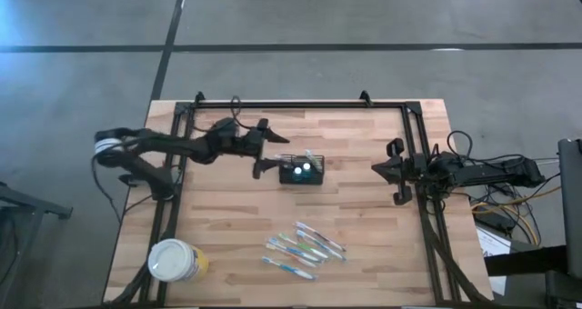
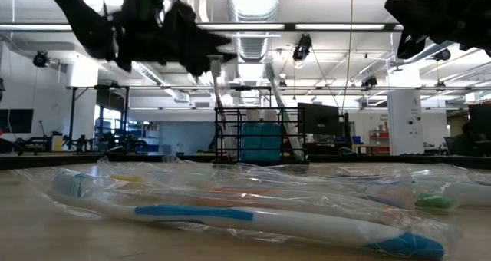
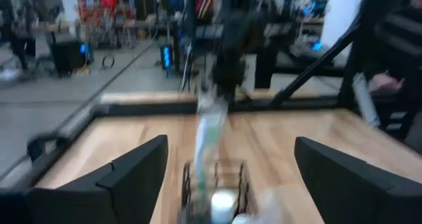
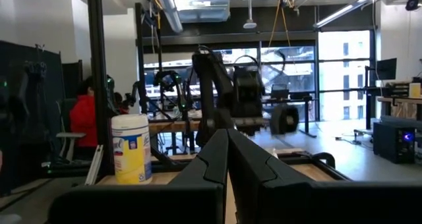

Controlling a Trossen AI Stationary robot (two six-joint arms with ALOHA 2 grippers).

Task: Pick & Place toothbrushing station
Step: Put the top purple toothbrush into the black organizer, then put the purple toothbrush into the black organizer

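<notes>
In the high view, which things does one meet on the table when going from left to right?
White-lidded tub → left gripper → toothbrushes and black mesh basket, at about the same place across → right gripper.

- left gripper (image 1: 270,151) over the middle of the wooden table (image 1: 364,227), fingers spread, just beside the left end of the small black wire basket (image 1: 301,170)
- basket holds a few light-topped items
- right gripper (image 1: 393,171) near the table's right edge, well apart from the basket
- wrapped toothbrushes (image 1: 305,247) scattered below the basket
- white-lidded yellowish tub (image 1: 175,261) at the bottom-left corner
</notes>
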